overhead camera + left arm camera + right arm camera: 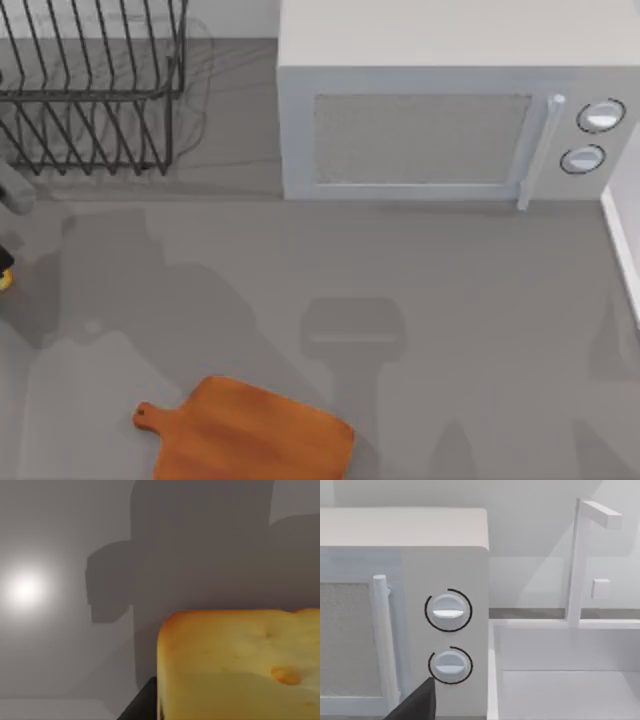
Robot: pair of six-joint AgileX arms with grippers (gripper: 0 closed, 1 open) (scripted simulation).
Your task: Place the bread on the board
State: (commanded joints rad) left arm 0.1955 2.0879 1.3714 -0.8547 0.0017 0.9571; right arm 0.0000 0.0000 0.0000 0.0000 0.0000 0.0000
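Grey, matte tabletop (pixel 480 330) stretches across the top view, smooth and unpatterned, with soft shadows of the arms falling across it. At the back stands a pale grey microwave (pixel 450 110), a boxy shape with a speckled window, a slim vertical bar handle (pixel 538 150) and two round dials (pixel 592 135) stacked at its right. To its left sits a black wire dish rack (pixel 90 90), its thin rods throwing a web of shadow on the surface. A white sink (pixel 570 670) lies at the table's right edge; the right wrist view shows its square basin and an angular white faucet (pixel 580 560) against a plain pale wall.

The board (pixel 250 432) lies flat near the front edge, left of centre, an orange-brown wooden slab with rounded corners, streaked grain and a short knobbed handle pointing left. Its top is bare.

The bread (pixel 240 665) is well apart from the board: in the left wrist view it sits close under the camera above the grey surface, a chunky block with pale yellow crumb, small pits and a golden-orange crust along its upper edge. A dark finger (pixel 142 702) lies against its side, so the left gripper appears to hold it, at the table's far left edge.

The right arm is parked at the right; one dark fingertip (pixel 417 702) shows before the microwave, and I cannot tell how its fingers stand.
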